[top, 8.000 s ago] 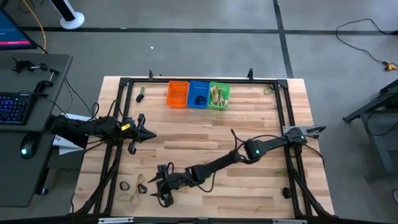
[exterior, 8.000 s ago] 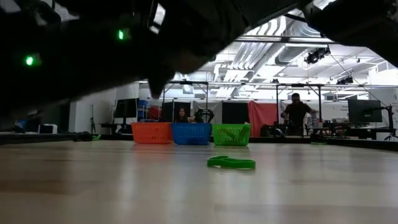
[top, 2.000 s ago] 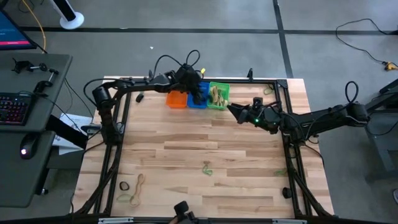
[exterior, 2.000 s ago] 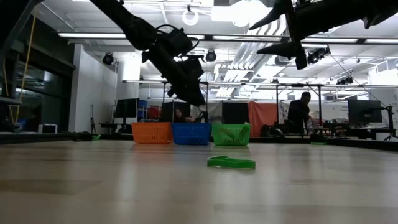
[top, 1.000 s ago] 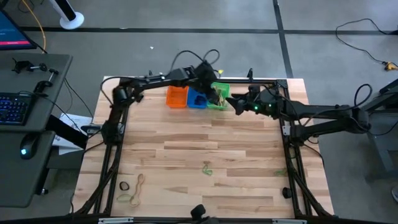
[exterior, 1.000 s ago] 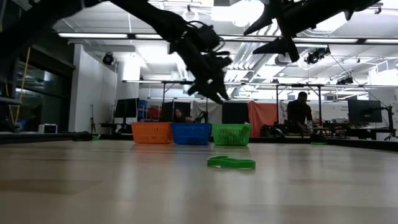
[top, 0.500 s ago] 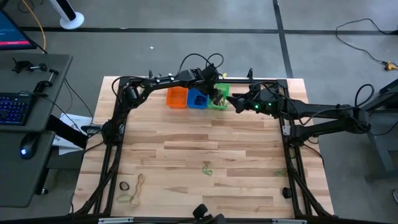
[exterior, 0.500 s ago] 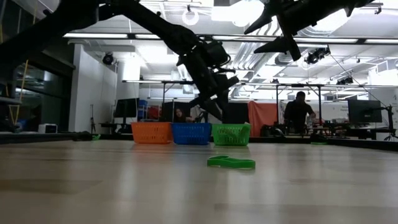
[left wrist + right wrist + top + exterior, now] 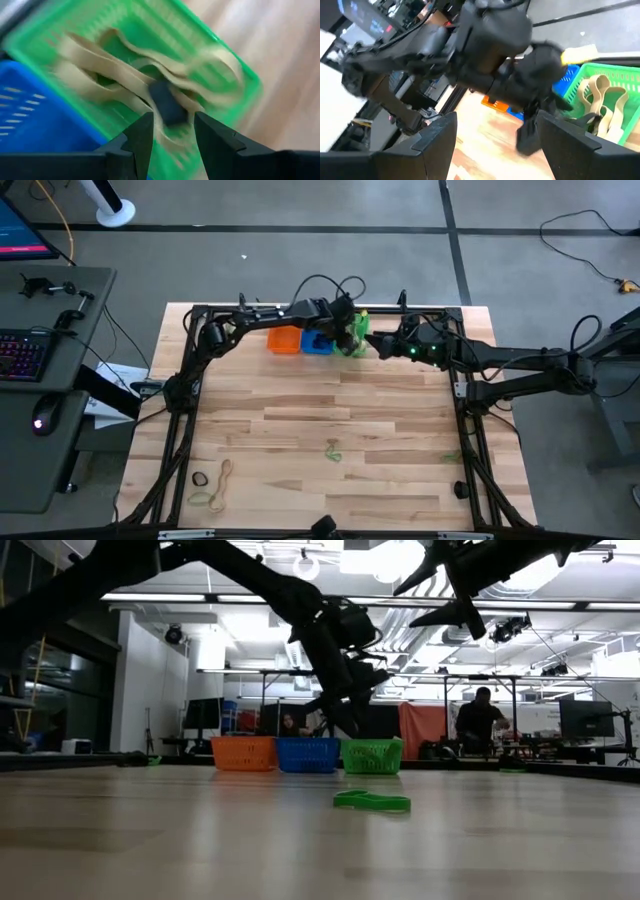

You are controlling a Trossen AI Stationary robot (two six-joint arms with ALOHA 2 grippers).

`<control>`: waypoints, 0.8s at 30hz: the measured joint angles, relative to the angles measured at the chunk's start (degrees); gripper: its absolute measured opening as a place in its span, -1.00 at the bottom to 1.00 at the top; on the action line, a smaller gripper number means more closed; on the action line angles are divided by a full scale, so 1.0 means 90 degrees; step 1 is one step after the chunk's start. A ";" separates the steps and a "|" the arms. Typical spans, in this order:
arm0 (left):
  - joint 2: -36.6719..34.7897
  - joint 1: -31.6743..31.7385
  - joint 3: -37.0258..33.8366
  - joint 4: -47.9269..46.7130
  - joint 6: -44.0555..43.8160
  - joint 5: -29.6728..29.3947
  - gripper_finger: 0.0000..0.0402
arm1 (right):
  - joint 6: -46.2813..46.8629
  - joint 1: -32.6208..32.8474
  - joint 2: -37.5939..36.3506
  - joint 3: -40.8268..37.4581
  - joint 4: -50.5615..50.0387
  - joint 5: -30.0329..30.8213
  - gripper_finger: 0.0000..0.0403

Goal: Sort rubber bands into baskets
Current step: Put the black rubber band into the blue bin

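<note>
At the table's far edge three baskets stand in a row: orange point(image 9: 284, 338), blue point(image 9: 317, 343) and green point(image 9: 357, 332). Tan rubber bands point(image 9: 107, 62) lie piled in the green basket point(image 9: 220, 65), with a small dark piece point(image 9: 167, 104) among them. My left gripper point(image 9: 350, 337) hangs open just above this basket point(image 9: 371, 755), fingers pointing down into it, nothing between them point(image 9: 172, 122). My right gripper point(image 9: 378, 346) stands open beside the green basket's right side, higher up point(image 9: 455, 605), and faces the left gripper. More rubber bands lie loose on the table: a green one point(image 9: 333, 450) and tan ones point(image 9: 224, 473).
A black frame of rails point(image 9: 455, 395) runs round the table, and cables loop above the left arm point(image 9: 325, 283). Other loose bands lie at the near left corner point(image 9: 208, 500) and by the right rail point(image 9: 452, 456). Bare wood point(image 9: 330, 395) spans the table's middle. A person point(image 9: 480, 725) stands in the room behind.
My left gripper has gone toward the table's right edge and down, from near the left rail to just over the green basket, now open. My right gripper has gone up and across from the near left part of the table to beside the green basket.
</note>
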 joint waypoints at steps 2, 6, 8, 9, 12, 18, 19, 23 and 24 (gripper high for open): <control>-0.0145 -0.0037 -0.0010 -0.0464 0.0250 -0.0013 -0.34 | 0.0078 -0.0059 0.0000 0.0000 0.0005 0.0033 0.29; -0.0728 0.0326 -0.0012 -0.1274 0.0684 -0.0076 -0.34 | 0.0091 -0.0316 0.0021 0.0090 -0.0072 0.0027 0.29; -0.1107 0.0600 -0.0012 -0.1546 0.0809 -0.0102 -0.39 | 0.0091 -0.0479 0.0142 0.0307 -0.0287 -0.0005 0.29; -0.1328 0.0737 -0.0031 -0.1625 0.0810 -0.0095 -0.44 | 0.0089 -0.0572 0.0248 0.0468 -0.0548 -0.0055 0.29; -0.2186 0.1087 -0.0358 -0.1516 0.0773 0.0032 -0.71 | -0.0045 -0.0845 0.0884 0.1217 -0.1559 -0.0243 0.29; -0.4257 0.1448 -0.1794 -0.0796 0.0519 0.0201 -0.99 | -0.0315 -0.1411 0.2870 0.3043 -0.3498 -0.0571 0.29; -0.4607 0.1447 -0.2115 -0.0646 0.0447 0.0238 -1.00 | -0.0305 -0.1512 0.3208 0.3307 -0.3650 -0.0729 0.29; -0.6012 0.1393 -0.3434 -0.0031 -0.0028 0.0363 -1.00 | -0.0319 -0.1789 0.4504 0.4222 -0.4349 -0.1317 0.29; -0.6303 0.1363 -0.3737 0.0132 -0.0187 0.0359 -1.00 | -0.0346 -0.1828 0.4802 0.4437 -0.4501 -0.1359 0.29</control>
